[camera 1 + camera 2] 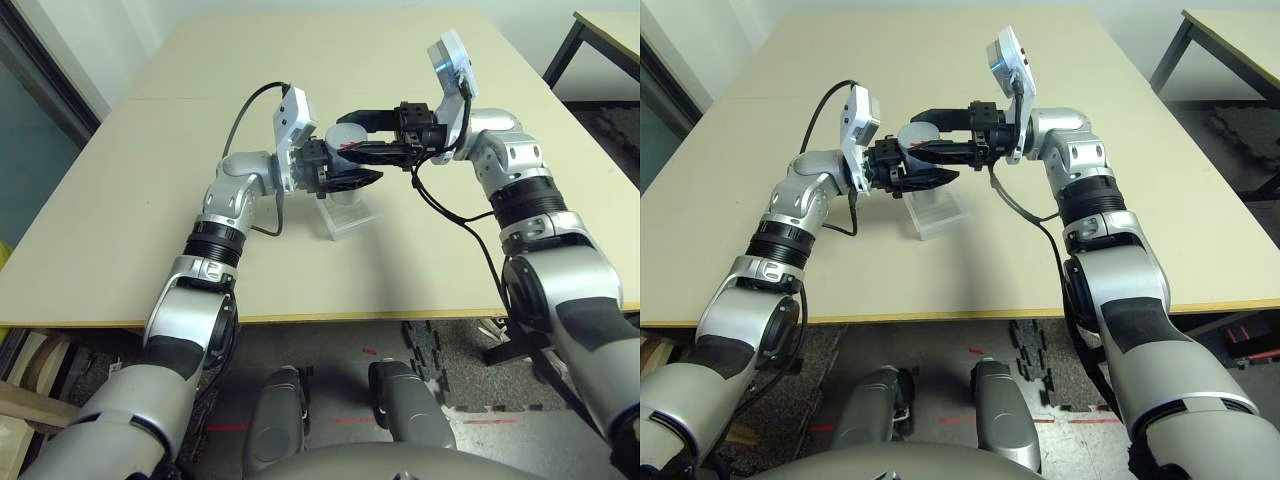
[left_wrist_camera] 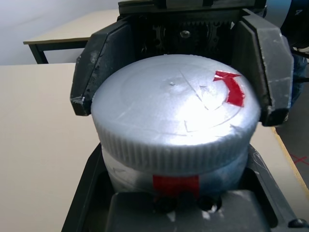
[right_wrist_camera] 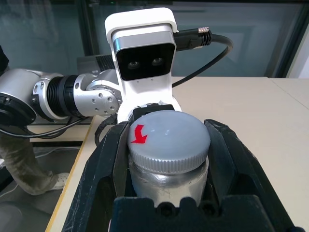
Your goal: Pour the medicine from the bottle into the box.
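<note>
Light: bright and even, falling from above on the pale table (image 1: 150,200).
Shadows: soft, short ones under both arms and beside the box (image 1: 345,212).
Glare: a white hotspot washes out the top of the cap (image 2: 176,108) in the left wrist view.
Focus: head views crisp; wrist-view backgrounds soft.
Distortion: table edges bow toward the corners.

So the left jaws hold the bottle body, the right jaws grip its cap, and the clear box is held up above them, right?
Not quite. The box sits on the table under the bottle, as the left eye view shows. The left gripper does hold the body, and the right gripper grips the cap.
</note>
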`<state>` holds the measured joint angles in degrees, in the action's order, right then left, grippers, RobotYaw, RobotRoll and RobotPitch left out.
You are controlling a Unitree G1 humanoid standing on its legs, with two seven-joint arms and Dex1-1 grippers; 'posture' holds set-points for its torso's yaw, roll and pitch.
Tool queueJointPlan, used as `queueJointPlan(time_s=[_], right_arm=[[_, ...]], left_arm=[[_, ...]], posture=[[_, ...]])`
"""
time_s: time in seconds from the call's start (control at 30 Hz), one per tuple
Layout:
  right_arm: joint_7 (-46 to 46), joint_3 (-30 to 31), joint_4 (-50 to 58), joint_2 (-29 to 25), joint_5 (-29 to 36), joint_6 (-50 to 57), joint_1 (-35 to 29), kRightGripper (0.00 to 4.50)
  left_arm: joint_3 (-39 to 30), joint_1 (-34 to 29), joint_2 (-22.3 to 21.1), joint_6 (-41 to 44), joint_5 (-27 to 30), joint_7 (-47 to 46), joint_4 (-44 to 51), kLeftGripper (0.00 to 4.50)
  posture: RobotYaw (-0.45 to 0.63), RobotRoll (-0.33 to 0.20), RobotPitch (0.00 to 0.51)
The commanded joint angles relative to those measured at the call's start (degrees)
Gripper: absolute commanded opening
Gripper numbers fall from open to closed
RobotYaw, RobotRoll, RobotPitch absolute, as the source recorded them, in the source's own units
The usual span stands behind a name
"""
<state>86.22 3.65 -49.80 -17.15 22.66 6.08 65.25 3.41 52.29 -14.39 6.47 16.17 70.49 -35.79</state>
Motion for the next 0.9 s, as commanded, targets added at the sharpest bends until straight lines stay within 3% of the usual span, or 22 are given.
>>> queueJointPlan(time_s=[0.03,0.13,0.4,0.9], right_arm=[[4.8,-0.8,-3.1,2.4,0.1,-1.7,2.6,3.55],[2.0,-2.5,-6.5,2.8,-1.1,-2.4,3.7,4.50],[-2.4,-5.6,-10.7,2.5,-2.8,-3.8,4.9,4.50],[-5.5,-5.9,-12.5,2.3,-6.0,-6.5,5.7,4.50]], left_arm=[[-1.6,0.3,-1.1,1.8,0.3,-2.5,-0.9,2.67],[-1.6,-0.1,-1.1,2.3,0.5,-2.3,-0.2,2.67],[-1.5,-0.1,-1.1,2.9,0.6,-2.3,0.1,2.67],[-1.5,0.5,-1.0,2.4,0.4,-2.4,-0.9,2.67]], posture=[[-0.22,0.000,0.084],[-0.21,0.000,0.084],[-0.22,0.000,0.084],[-0.22,0.000,0.075]])
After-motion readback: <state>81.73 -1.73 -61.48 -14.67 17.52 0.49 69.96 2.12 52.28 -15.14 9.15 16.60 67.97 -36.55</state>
